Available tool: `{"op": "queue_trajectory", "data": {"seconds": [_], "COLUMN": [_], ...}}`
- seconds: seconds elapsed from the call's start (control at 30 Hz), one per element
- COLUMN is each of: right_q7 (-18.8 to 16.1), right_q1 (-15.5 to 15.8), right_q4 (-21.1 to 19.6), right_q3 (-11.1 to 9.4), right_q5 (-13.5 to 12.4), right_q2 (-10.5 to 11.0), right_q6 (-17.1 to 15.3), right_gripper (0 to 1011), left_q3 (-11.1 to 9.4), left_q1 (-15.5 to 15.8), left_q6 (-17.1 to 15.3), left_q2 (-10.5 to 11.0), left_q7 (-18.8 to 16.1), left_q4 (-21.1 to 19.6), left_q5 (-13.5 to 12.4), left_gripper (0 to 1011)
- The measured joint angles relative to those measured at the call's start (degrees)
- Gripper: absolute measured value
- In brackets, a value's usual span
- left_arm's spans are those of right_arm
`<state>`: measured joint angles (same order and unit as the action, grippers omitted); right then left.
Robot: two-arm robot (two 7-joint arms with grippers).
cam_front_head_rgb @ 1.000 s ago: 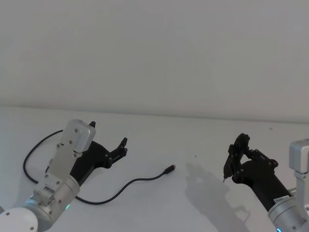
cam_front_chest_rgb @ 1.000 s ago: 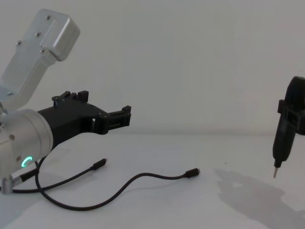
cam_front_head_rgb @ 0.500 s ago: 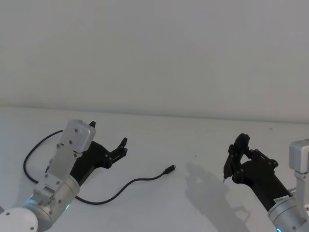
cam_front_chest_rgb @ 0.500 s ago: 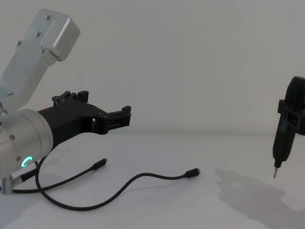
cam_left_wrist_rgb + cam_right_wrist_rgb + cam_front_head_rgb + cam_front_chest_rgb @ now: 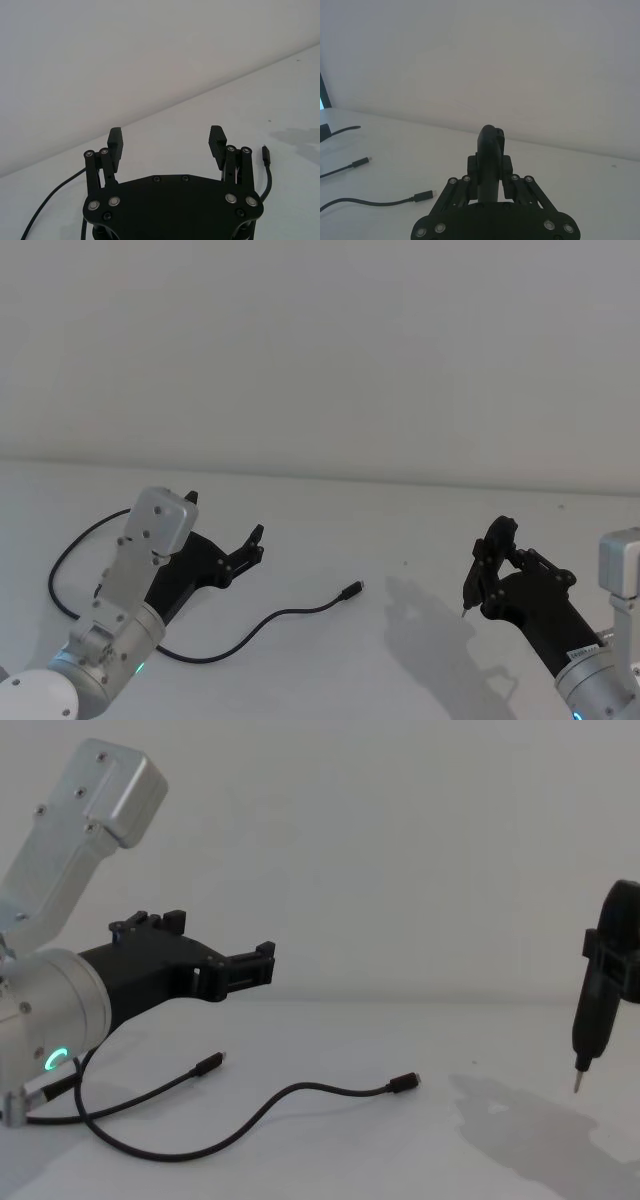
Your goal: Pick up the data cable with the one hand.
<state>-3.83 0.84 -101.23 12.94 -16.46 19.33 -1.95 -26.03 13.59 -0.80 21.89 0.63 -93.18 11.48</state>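
Black angular left pincer, released, hovers well above thin black data cable; best straddle it squarely, then clench. Right arm parked.

One black cable on one white table. The cable has two small plugs, one at each end. Two robot grippers: one left gripper, one right gripper.
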Motion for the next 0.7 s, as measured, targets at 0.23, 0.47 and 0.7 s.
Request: {"op": "queue_trajectory", "data": {"seconds": [0.23,0.47,0.7], "right_q7": [0.00,0.00,0.00], "right_q1": [0.00,0.00,0.00], "right_q4": [0.00,0.00,0.00], "right_q3": [0.00,0.00,0.00], "right_q5": [0.00,0.00,0.00], "right_q2": [0.00,0.00,0.00], "right_q6": [0.00,0.00,0.00], "right_gripper": [275,275,274], "left_q3": [0.01,0.03,0.02], "left_q1": [0.00,-0.08,-0.15], "left_q6": [0.00,-0.73,-3.22], "left_q2": [0.00,0.21,1.34], "left_q7": [0.02,0.79,3.91], "left_q4": [0.00,-0.30,-1.20], "left_q5": [0.00,0.17,1.76], "left_gripper": [1001,1001,1001]}}
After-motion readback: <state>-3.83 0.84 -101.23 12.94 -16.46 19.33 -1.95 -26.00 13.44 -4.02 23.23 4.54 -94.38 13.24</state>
